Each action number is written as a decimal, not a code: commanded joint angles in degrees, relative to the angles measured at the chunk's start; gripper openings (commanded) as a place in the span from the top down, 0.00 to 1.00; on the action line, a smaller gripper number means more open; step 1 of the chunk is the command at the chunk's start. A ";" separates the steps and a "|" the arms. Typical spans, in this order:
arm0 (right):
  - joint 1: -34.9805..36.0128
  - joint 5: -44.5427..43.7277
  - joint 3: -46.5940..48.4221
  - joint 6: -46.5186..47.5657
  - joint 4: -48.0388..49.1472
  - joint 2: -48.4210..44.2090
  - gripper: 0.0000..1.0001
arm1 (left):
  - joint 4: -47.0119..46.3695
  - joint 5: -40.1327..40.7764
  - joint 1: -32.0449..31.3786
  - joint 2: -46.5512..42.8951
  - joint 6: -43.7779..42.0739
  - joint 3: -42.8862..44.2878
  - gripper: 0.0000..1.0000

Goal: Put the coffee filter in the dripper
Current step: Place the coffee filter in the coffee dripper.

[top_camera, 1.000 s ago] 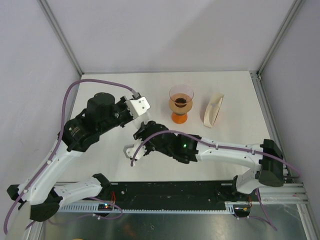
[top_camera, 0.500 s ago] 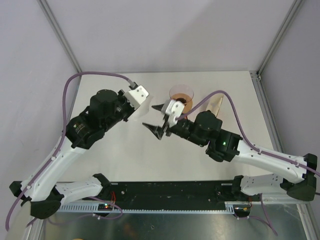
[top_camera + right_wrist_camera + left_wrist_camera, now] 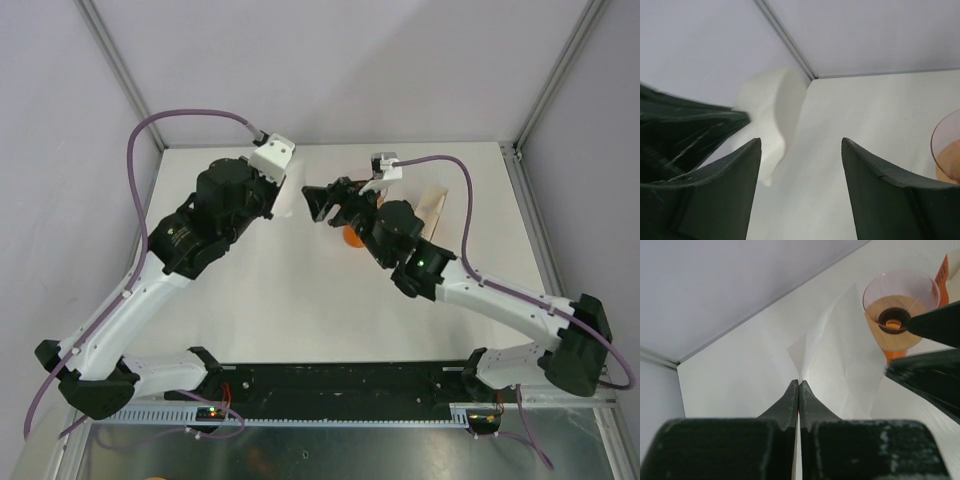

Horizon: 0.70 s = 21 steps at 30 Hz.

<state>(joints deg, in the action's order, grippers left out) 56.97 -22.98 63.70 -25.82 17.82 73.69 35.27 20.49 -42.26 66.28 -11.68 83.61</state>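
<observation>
Left gripper (image 3: 799, 386) pinches the filter (image 3: 835, 352); right gripper (image 3: 801, 150), spread, should open its cone before lowering into the dripper (image 3: 896, 289).

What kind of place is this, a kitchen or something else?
Most likely a robotics lab test cell, not a kitchen: a white table boxed in by plain walls on an aluminium frame, with two robot arms bolted at its near edge.
</observation>
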 commanded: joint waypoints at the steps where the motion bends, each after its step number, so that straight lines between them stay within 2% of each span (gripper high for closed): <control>1: -2.63 3.42 -0.06 -8.78 10.57 3.97 0.31 | -2.66 1.87 -0.20 0.38 3.94 3.37 1.00; 10: -4.00 5.62 1.92 -10.51 13.27 9.50 0.37 | -3.45 1.20 -0.21 1.07 3.75 3.25 1.00; 12: -4.20 5.57 2.43 -10.90 13.24 10.56 0.41 | -3.67 0.99 -0.33 1.05 3.48 3.23 1.00; 18: -5.74 5.35 5.75 -12.33 12.38 15.37 0.67 | -3.89 -0.21 -0.74 0.62 2.53 3.23 1.00; 21: -5.71 3.04 7.27 -10.04 12.04 16.31 0.89 | -3.93 -0.10 -0.84 -0.17 1.77 1.80 1.00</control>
<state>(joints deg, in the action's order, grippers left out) 51.66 -17.26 66.89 -36.73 27.94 88.95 34.04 20.60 -42.59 67.51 -9.15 84.88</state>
